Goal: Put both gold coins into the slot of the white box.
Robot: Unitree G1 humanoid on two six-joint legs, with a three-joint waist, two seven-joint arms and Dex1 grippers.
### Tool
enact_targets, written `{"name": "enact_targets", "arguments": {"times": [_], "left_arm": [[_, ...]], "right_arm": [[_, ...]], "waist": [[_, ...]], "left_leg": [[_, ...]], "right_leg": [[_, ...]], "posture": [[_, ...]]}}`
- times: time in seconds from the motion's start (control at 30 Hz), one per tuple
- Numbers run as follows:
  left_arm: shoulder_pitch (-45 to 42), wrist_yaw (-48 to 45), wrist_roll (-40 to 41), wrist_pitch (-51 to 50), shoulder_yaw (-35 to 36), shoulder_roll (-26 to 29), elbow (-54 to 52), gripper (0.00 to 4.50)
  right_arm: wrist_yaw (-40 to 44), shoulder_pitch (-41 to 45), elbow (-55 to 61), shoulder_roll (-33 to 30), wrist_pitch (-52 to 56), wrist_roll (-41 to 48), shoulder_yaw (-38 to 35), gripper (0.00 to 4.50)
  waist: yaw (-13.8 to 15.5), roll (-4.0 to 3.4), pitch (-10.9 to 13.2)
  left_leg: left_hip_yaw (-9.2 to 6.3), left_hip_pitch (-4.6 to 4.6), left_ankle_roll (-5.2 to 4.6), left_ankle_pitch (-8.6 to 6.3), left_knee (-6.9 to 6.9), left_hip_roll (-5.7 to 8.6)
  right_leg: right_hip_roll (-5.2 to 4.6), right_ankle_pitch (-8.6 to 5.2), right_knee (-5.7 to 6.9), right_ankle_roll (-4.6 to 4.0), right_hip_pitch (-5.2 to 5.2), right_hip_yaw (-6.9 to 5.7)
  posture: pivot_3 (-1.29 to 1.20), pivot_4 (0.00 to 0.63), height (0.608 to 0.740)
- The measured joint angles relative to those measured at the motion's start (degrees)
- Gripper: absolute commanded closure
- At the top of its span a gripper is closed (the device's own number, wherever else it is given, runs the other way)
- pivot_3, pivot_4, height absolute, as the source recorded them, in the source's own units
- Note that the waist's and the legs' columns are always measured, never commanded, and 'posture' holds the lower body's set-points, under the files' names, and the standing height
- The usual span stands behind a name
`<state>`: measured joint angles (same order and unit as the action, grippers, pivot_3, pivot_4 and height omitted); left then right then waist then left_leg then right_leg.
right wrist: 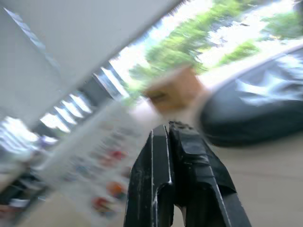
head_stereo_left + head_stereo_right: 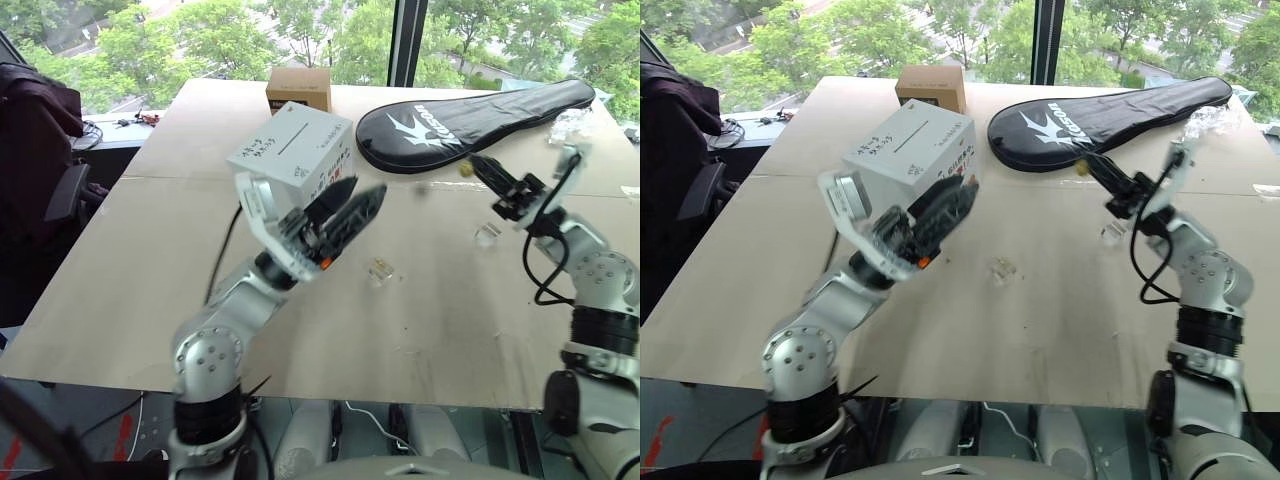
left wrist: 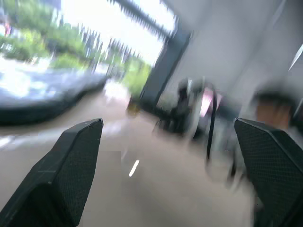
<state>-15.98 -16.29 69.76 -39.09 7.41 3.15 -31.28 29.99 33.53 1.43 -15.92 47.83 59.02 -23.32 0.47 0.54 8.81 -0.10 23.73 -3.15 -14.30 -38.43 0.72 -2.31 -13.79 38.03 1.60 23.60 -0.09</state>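
Observation:
The white box [image 2: 295, 150] stands at the middle back of the table, its slot [image 2: 293, 140] a thin dark line on the top face. My left gripper [image 2: 352, 212] hovers raised just in front of the box, open with nothing between its fingers [image 3: 78, 161]. My right gripper [image 2: 482, 166] is lifted over the right side of the table, pointing toward the box, and its fingers [image 1: 163, 142] are pressed shut. A small gold coin [image 2: 465, 170] shows right at its tip, off the table, apparently pinched there.
A black racket cover [image 2: 470, 115] lies behind the right gripper and a brown carton [image 2: 300, 88] behind the box. Two small clear holders [image 2: 378, 270] [image 2: 488, 235] sit on the table. A dark chair [image 2: 30, 150] stands past the left edge.

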Motion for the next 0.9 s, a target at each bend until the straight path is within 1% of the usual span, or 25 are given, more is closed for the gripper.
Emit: {"name": "enact_targets", "arguments": {"times": [0.07,0.13,0.23,0.33,0.43,0.67,0.73,0.8,0.87,0.9], "left_arm": [[0.0,1.77,2.17,0.58,-0.15,-1.52,0.58,0.0],[-0.14,4.43,3.94,1.99,-0.11,-3.94,1.4,0.0],[-1.8,7.88,6.28,4.66,-0.05,-7.57,3.09,0.0],[-2.2,8.84,7.35,5.64,0.15,-7.59,3.28,0.0],[-2.2,8.39,8.99,5.45,0.11,-5.71,3.34,0.0],[-2.21,6.1,12.4,4.0,-1.9,-3.19,3.35,0.0],[-2.22,5.52,13.62,3.69,-2.35,-2.48,3.35,0.51],[-2.21,5.43,14.12,3.39,-2.73,-2.0,3.36,1.22],[-2.22,5.43,14.87,3.3,-3.17,-1.55,3.43,2.16],[-2.22,5.46,15.0,3.3,-3.39,-1.37,3.52,2.16]], "right_arm": [[-4.49,0.73,3.81,2.46,1.98,5.15,-0.03,4.45],[-11.04,0.68,8.3,6.09,2.94,11.91,-0.09,4.45],[-18.38,0.11,13.65,9.7,3.23,19.13,2.25,4.45],[-22.34,-0.48,16.2,10.32,2.8,23.18,3.26,4.45],[-25.76,-1.87,18.1,10.74,1.46,26.99,5.3,4.45],[-28.39,-3.46,20.18,10.9,-1.13,28.57,10.32,4.45],[-28.6,-3.56,20.64,10.88,-1.88,28.57,11.71,4.5],[-28.91,-3.9,21.05,10.89,-2.33,28.57,12.75,4.5],[-29.16,-4.25,21.29,10.88,-3.01,28.57,14.03,4.5],[-29.18,-4.27,21.33,10.78,-3.22,28.57,14.38,4.5]], "waist": [[0.15,0.0,0.0],[0.3,0.0,0.0],[0.34,0.01,0.0],[0.2,0.01,0.0],[0.03,0.01,0.0],[-0.61,0.01,0.0],[-0.85,0.01,0.0],[-1.02,0.0,0.0],[-1.12,0.0,0.0],[-1.13,0.0,0.0]], "left_leg": [[-0.04,0.02,0.0,0.0,0.01,0.0],[-0.05,0.04,0.0,0.0,0.0,0.02],[-0.02,0.1,-0.02,0.0,-0.07,0.12],[0.0,0.07,-0.03,0.0,-0.07,0.13],[-0.01,0.04,-0.02,0.0,-0.04,0.08],[0.0,0.04,-0.02,0.01,-0.04,0.08],[0.0,0.04,-0.02,0.0,-0.04,0.08],[0.0,0.04,-0.02,0.0,-0.04,0.08],[-0.01,0.04,-0.02,0.01,-0.04,0.08],[-0.01,0.03,-0.02,0.01,-0.04,0.08]], "right_leg": [[0.03,0.0,-0.02,-0.01,0.0,-0.05],[0.03,0.0,-0.05,-0.01,-0.01,-0.06],[0.0,0.0,-0.09,0.0,-0.02,-0.04],[0.08,0.0,-0.07,0.0,-0.03,-0.03],[0.3,-0.01,-0.04,-0.01,-0.02,-0.04],[0.37,-0.01,-0.06,-0.01,-0.02,-0.02],[0.36,-0.02,-0.06,-0.01,-0.02,-0.02],[0.36,-0.02,-0.06,-0.01,-0.02,-0.02],[0.36,-0.02,-0.06,-0.01,-0.02,-0.01],[0.36,-0.02,-0.06,-0.01,-0.02,-0.01]], "posture": [[0.0,0.15,0.74],[0.0,0.15,0.74],[0.0,0.15,0.74],[0.0,0.15,0.74],[0.0,0.15,0.74],[0.0,0.15,0.74],[0.0,0.15,0.74],[0.0,0.15,0.74],[0.0,0.15,0.74],[0.0,0.15,0.74]]}}
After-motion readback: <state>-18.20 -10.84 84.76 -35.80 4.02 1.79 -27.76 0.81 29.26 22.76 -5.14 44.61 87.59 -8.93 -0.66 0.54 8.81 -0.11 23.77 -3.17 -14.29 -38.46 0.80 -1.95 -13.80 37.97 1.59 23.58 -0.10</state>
